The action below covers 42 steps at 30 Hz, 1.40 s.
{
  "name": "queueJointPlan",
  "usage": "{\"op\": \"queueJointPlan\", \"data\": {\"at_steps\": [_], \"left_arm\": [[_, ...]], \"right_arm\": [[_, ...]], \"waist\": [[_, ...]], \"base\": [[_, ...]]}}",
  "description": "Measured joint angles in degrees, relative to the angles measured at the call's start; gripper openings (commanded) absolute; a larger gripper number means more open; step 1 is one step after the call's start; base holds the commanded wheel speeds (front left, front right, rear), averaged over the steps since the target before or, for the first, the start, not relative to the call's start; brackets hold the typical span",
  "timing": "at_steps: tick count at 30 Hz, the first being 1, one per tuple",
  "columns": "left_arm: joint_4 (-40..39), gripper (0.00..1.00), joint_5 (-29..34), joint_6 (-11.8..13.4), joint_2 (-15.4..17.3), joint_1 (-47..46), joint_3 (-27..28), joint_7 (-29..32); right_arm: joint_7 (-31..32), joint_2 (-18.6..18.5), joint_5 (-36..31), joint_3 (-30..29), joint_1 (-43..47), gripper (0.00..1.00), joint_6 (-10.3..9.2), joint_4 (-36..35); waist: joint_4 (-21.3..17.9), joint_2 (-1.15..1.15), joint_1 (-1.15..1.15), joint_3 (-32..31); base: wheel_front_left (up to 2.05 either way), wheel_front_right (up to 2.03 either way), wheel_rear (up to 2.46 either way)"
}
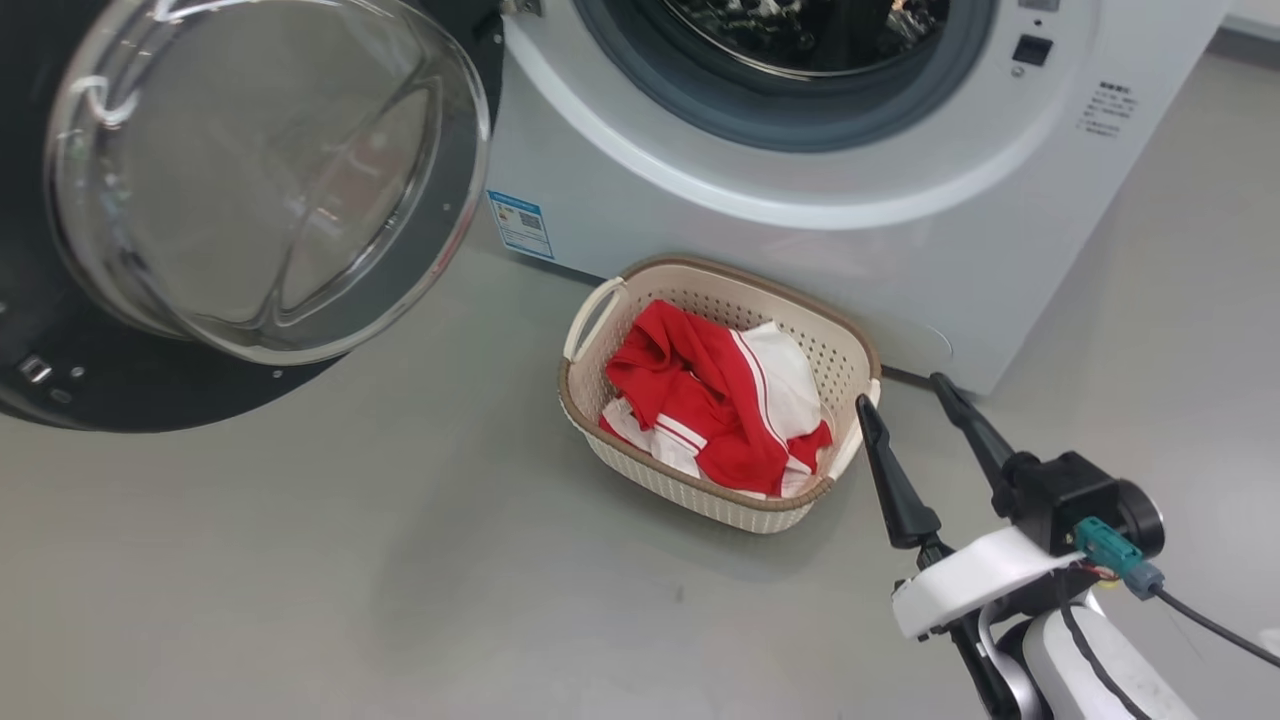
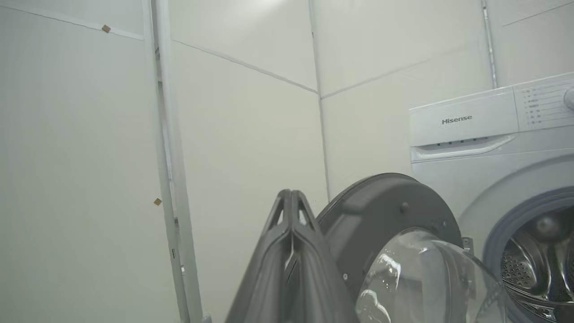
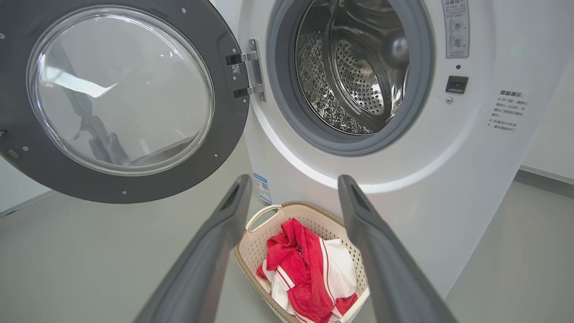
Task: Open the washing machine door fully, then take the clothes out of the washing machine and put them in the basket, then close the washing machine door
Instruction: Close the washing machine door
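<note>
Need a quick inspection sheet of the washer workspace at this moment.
Surface: grey floor, smooth.
Job's things: washing machine door swung open; drum shows no clothes; clothes lie in the basket, in front of the washing machine.
Clutter: nothing seen.
Grippers: right gripper open, empty, near the basket's right end; left gripper shut, empty.
Cables: black cable trails from the right wrist.
Surroundings: white wall panels.

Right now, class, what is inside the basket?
The clothes, red with white panels and stripes, lie bundled inside the basket. They cover most of its bottom, so whether anything lies beneath them cannot be seen.
</note>
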Motion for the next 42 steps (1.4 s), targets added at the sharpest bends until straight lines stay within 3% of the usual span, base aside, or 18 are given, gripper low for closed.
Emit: {"op": "queueJointPlan", "data": {"at_steps": [6,10,13,17,21,25,32,42], "left_arm": [[6.4,0.00,-12.6,-0.6,3.3,-6.0,9.8,4.8],[12.5,0.00,-16.2,-1.0,7.6,-8.9,13.4,9.0],[18.3,0.00,-25.3,-0.7,6.9,-13.1,16.9,13.3],[24.3,0.00,-33.1,1.5,6.1,-18.0,20.1,18.9],[30.2,0.00,-39.0,6.0,6.3,-22.3,24.0,23.9],[35.3,0.00,-41.6,9.2,6.4,-25.3,25.0,28.6],[41.6,0.00,-41.8,9.7,8.6,-27.2,25.8,33.5],[44.9,0.00,-42.0,9.7,8.6,-29.5,22.7,39.8]], "right_arm": [[0.7,-0.8,-0.5,-0.1,-2.4,1.00,0.01,-1.3],[1.4,-1.3,-0.9,-0.1,-2.8,1.00,0.02,-1.9],[1.7,-1.5,-0.9,-0.1,-3.3,1.00,0.13,-2.2],[2.0,-1.6,-0.9,-0.1,-4.0,1.00,0.19,-2.5],[2.0,-1.6,-0.9,-0.1,-4.1,1.00,0.19,-2.5],[2.0,-1.9,-0.9,-0.6,-4.1,1.00,0.11,-2.7],[2.0,-1.8,-0.9,-0.3,-4.1,1.00,0.11,-2.8],[2.0,-1.8,-0.9,-0.4,-4.1,1.00,0.11,-2.9]], "waist": [[-2.7,0.00,0.00,2.4],[-4.4,0.00,0.00,4.0],[-5.7,0.00,0.00,5.1],[-7.3,0.00,0.00,6.3],[-8.7,0.00,0.00,7.2],[-9.5,0.00,0.00,7.9],[-9.6,0.00,0.00,8.2],[-9.7,0.00,0.00,8.3]], "base": [[0.00,0.00,0.00],[0.00,0.00,0.00],[0.00,0.00,0.00],[0.00,0.00,0.00],[0.00,0.00,0.00],[0.00,0.00,0.00],[0.00,0.00,0.00],[0.00,0.00,0.00]]}}
